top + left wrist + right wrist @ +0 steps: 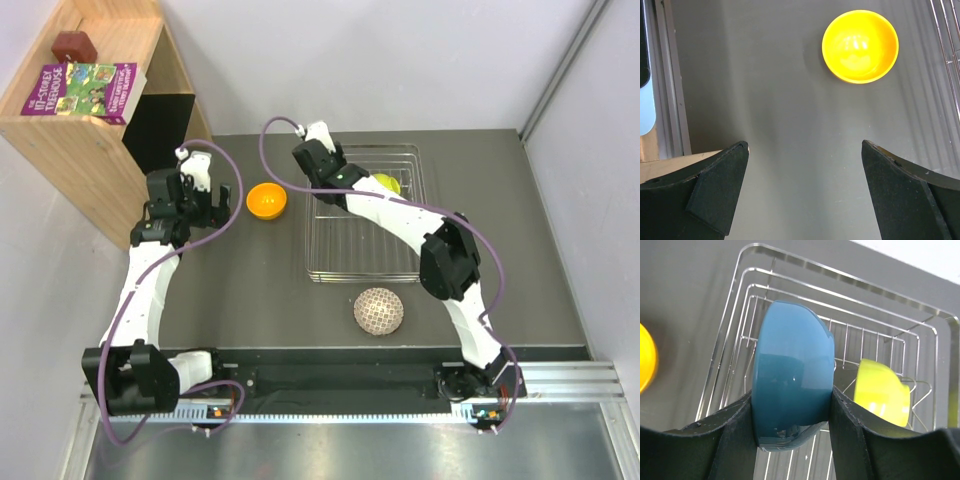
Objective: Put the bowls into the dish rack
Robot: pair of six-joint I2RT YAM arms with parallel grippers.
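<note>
Right wrist view: right gripper, jaws half closed, clamps blue bowl on edge above dish rack, likely for slotting upright between prongs.

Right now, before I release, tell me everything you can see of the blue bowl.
The blue bowl is glossy, smooth and plain teal-blue, looking like ceramic or plastic. It is turned on edge, clamped on both sides by the right gripper, over the dish rack beside the yellow-green bowl. Whether it touches the wires is unclear.
</note>
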